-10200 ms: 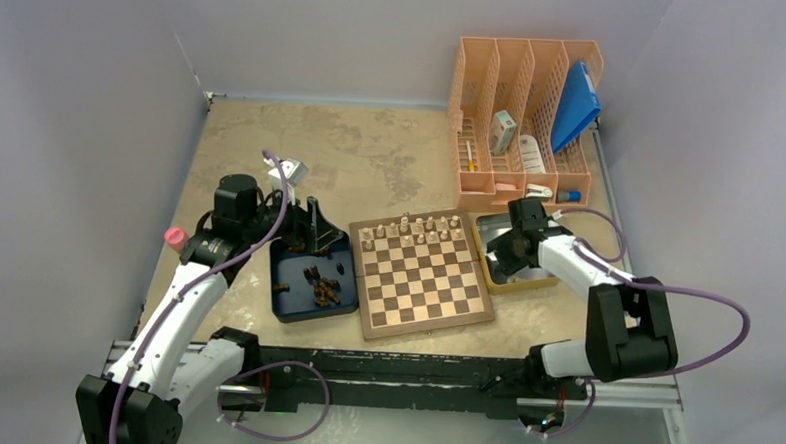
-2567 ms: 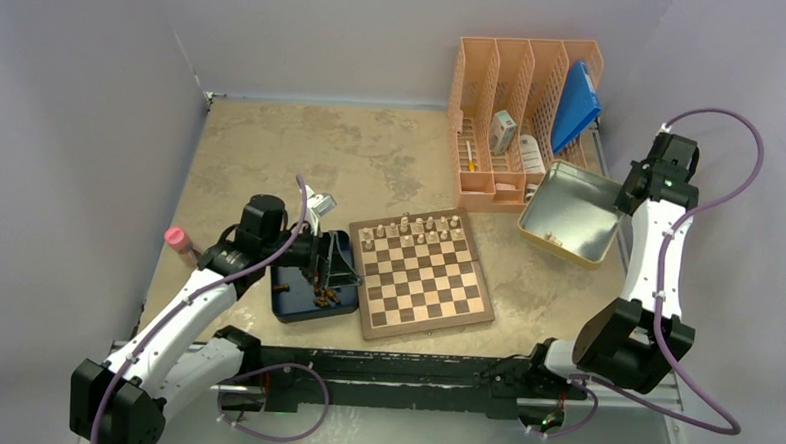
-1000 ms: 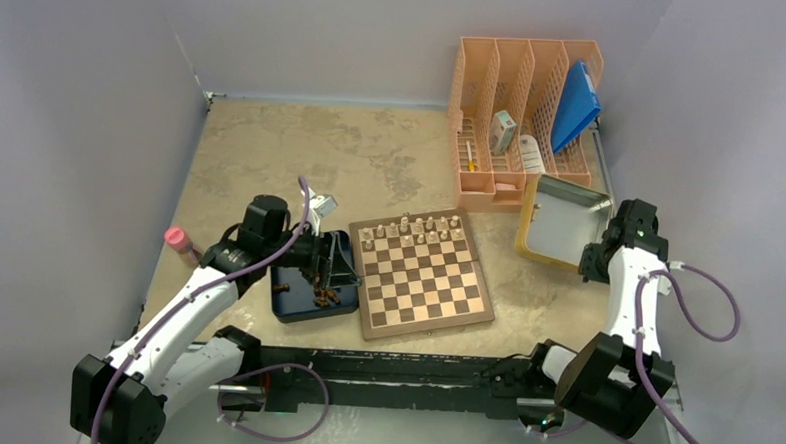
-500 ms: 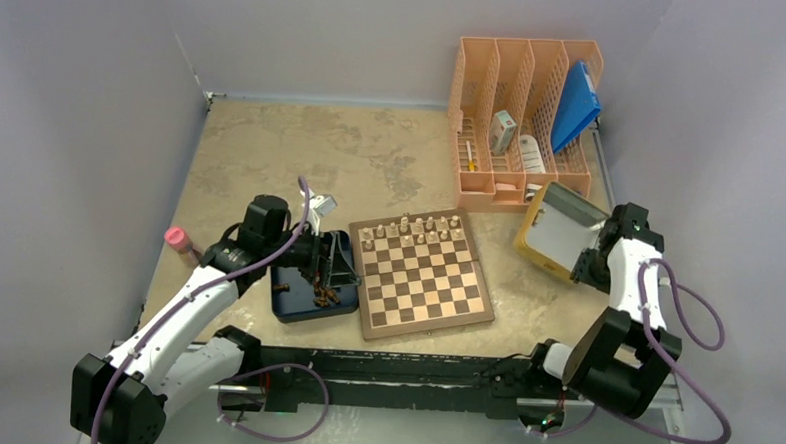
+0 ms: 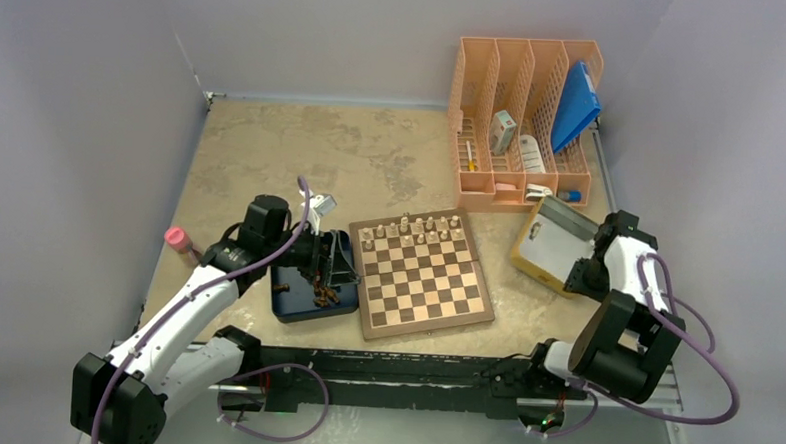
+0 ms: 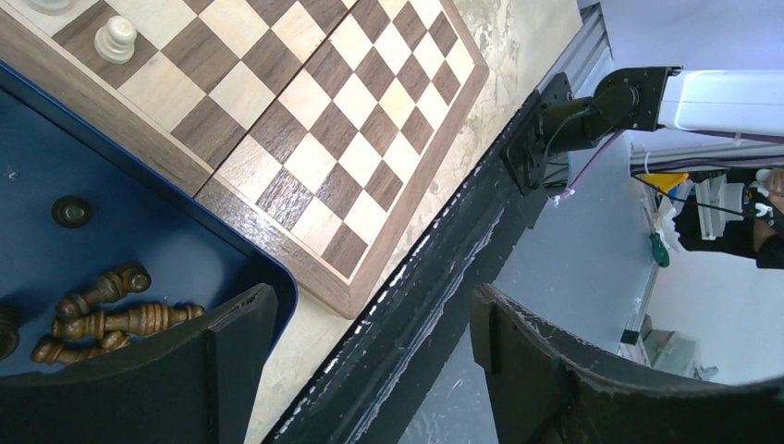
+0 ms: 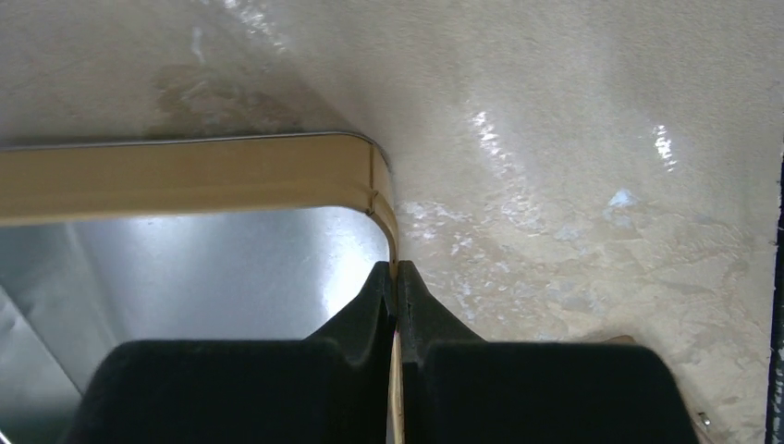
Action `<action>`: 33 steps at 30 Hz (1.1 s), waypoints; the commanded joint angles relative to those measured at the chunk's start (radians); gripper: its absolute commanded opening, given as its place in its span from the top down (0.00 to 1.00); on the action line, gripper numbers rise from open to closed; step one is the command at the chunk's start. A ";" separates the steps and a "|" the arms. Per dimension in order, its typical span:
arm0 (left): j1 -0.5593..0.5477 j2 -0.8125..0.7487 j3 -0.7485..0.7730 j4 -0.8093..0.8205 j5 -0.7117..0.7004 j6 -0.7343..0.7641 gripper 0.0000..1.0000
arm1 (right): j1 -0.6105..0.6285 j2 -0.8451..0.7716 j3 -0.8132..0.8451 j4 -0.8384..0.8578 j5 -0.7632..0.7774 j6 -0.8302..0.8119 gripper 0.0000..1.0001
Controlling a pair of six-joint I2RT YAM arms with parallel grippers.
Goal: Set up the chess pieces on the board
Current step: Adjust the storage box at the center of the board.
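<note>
The board lies mid-table, with pale chess pieces standing on its two far rows. One pale pawn shows in the left wrist view on the board. Dark chess pieces lie loose in the dark blue tray left of the board. My left gripper hangs open over that tray's right edge, nothing between its fingers. My right gripper is shut on the side wall of the yellow tray. It holds the yellow tray tilted, right of the board.
An orange file rack with a blue folder and small boxes stands at the back right. A pink-capped object lies at the table's left edge. The black rail runs along the near edge.
The right arm has swung to the right with the yellow tray, tipping it steeply right of the board. The left arm has moved a little.
</note>
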 commanded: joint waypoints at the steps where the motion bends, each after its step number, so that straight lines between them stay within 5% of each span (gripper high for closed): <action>1: -0.006 0.006 0.051 0.007 -0.007 0.003 0.24 | -0.006 -0.054 -0.045 -0.022 0.015 0.080 1.00; 9: -0.006 0.021 0.053 0.002 -0.011 0.001 0.24 | -0.006 -0.027 -0.058 0.059 -0.006 0.031 1.00; 15: -0.006 0.019 0.052 0.003 -0.023 0.001 0.24 | -0.006 -0.076 -0.013 0.007 0.034 0.003 0.69; 20: -0.006 0.007 0.049 0.005 -0.031 0.000 0.24 | -0.006 -0.106 0.050 -0.013 0.066 -0.077 0.59; 26: -0.006 -0.009 0.046 0.012 -0.012 0.001 0.23 | -0.006 -0.122 0.150 0.119 0.085 -0.355 0.46; 30: -0.006 -0.017 0.043 0.015 -0.012 0.003 0.23 | -0.006 -0.073 0.258 0.149 0.131 -0.595 0.46; 33: -0.006 -0.017 0.039 0.021 -0.011 0.002 0.23 | -0.001 -0.034 0.254 0.247 0.018 -0.858 0.49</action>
